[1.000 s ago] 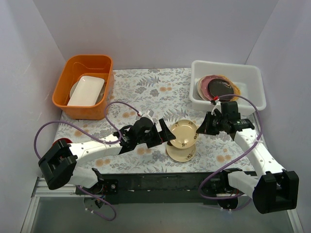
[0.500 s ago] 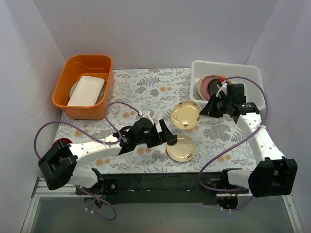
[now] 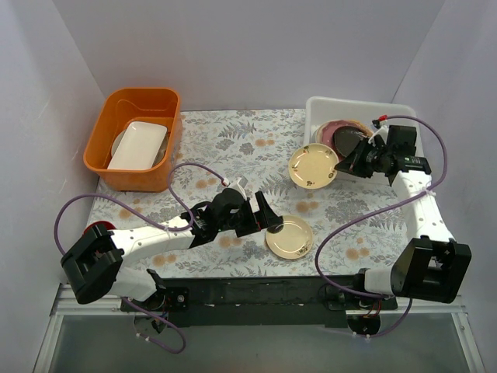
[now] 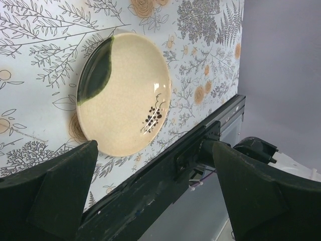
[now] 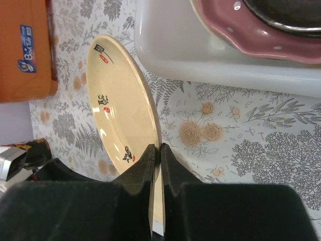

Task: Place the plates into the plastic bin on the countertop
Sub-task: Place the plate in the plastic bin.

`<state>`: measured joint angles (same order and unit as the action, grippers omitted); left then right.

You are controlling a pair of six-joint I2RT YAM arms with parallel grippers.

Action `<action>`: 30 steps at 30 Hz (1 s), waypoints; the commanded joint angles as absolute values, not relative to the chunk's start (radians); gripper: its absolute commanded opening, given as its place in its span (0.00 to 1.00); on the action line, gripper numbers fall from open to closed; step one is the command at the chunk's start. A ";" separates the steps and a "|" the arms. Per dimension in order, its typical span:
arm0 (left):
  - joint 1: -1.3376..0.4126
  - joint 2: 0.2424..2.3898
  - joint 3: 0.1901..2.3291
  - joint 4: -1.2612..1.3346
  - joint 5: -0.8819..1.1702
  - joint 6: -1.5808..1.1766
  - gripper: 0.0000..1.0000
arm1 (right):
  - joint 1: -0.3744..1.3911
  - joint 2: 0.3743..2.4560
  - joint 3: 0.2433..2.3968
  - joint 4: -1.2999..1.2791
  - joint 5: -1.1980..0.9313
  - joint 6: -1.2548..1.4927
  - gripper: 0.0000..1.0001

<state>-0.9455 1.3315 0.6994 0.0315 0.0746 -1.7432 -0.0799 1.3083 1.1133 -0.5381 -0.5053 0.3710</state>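
Observation:
My right gripper [image 3: 345, 165] [image 5: 160, 148] is shut on the rim of a cream plate [image 3: 314, 166] [image 5: 118, 115]. It holds the plate face up in the air, just left of the plastic bin [image 3: 353, 102] [image 5: 210, 65]. In the bin lie a pink dotted plate [image 3: 330, 132] [image 5: 251, 40] and a glossy black plate [image 3: 347, 140] [image 5: 286, 12]. A second cream plate [image 3: 290, 237] [image 4: 125, 95] with a dark green patch lies flat on the countertop [image 3: 233, 148] near the front edge. My left gripper [image 3: 268, 220] [image 4: 153, 150] hovers open just left of it, holding nothing.
An orange tub [image 3: 105, 132] with a white rectangular dish [image 3: 138, 145] stands at the back left. A small red disc [image 3: 97, 227] shows by the left arm's base. The black front rail [image 3: 256, 291] borders the countertop; white walls enclose both sides.
The right gripper has carried the cream plate up and to the right, from the middle of the countertop to beside the bin's left wall. The left arm has stayed put.

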 commanded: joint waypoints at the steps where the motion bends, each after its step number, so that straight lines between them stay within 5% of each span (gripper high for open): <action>1: -0.943 1.324 0.707 0.037 0.091 -1.723 0.98 | -0.144 1.312 1.173 -0.463 -0.600 0.405 0.01; 30: -0.943 1.338 0.709 0.028 0.109 -1.710 0.98 | -0.397 1.361 1.117 -0.213 -0.680 0.609 0.01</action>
<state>-0.9455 1.3693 0.7021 0.0269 0.1093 -1.7210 -0.3737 1.3758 1.1286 -0.3099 -0.6582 0.5671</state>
